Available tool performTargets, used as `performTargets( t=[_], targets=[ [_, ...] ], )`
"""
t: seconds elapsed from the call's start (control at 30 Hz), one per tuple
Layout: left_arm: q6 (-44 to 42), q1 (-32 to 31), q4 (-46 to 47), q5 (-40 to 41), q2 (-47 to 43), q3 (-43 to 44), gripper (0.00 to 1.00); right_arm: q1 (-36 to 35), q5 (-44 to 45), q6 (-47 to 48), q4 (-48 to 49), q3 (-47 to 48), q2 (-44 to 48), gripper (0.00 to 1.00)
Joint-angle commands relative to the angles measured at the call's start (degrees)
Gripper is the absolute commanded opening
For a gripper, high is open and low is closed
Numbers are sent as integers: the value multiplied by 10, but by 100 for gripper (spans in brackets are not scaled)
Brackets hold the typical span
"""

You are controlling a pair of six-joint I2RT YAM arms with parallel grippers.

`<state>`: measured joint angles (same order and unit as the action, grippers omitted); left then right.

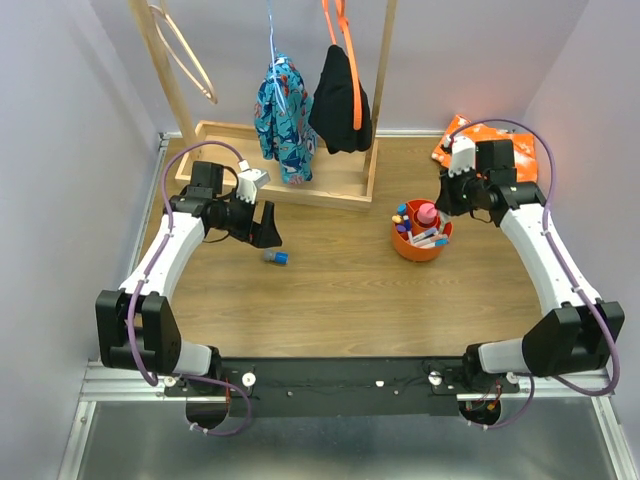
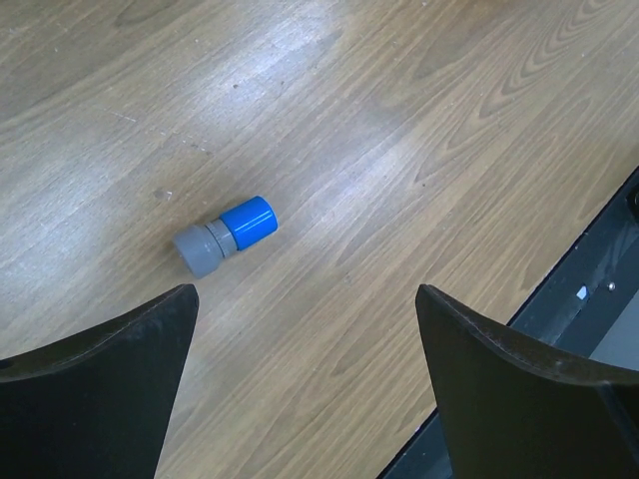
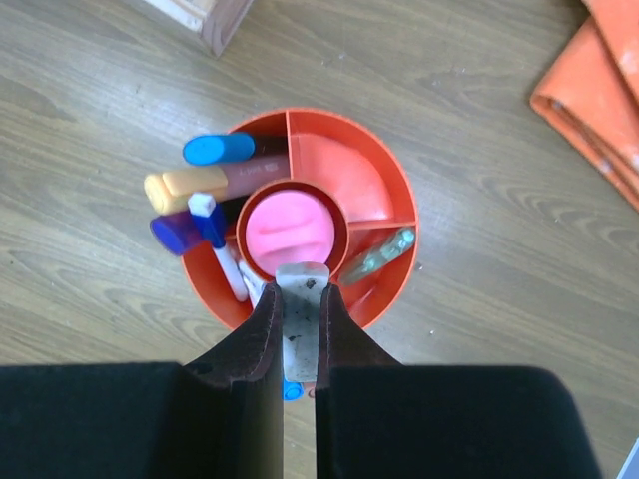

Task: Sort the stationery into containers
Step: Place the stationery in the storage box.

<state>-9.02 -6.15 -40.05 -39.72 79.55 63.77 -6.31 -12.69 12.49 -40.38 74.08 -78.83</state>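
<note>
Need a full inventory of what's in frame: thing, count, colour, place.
cup: 1, orange, right of table centre
round pink object: 1, cup's middle well
markers: 3, blue, yellow, purple ends, cup's left side
cup pen: 1, white, blue cap, cup's left side
green piece: 1, mint, cup's right side
stub: 1, grey and blue, on table, left
bag: 1, orange, far right
rack: 1, wooden, far edge
clothes: 2, blue patterned and black, on rack
left gripper: open, above stub
right gripper: shut on white held pen, over cup

Orange cup [image 3: 354, 185] — glossy plastic; table [image 2: 399, 120] — smooth wood grain.
</note>
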Motion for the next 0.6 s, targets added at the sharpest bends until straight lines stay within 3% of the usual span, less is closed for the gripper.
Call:
performTargets(
  t=[0.0,0.3,0.57],
  targets=[
    [-4,-2,-10,-7,11,23,99,11,7,4,5,-43,19,2],
    [-6,-2,-16,-6,8,18,99,60,-8,-15,34,-74,-8,2],
    [-6,-2,-15,-1,5,9,99,60,-24,-20,49,-47,-50,2]
  ],
)
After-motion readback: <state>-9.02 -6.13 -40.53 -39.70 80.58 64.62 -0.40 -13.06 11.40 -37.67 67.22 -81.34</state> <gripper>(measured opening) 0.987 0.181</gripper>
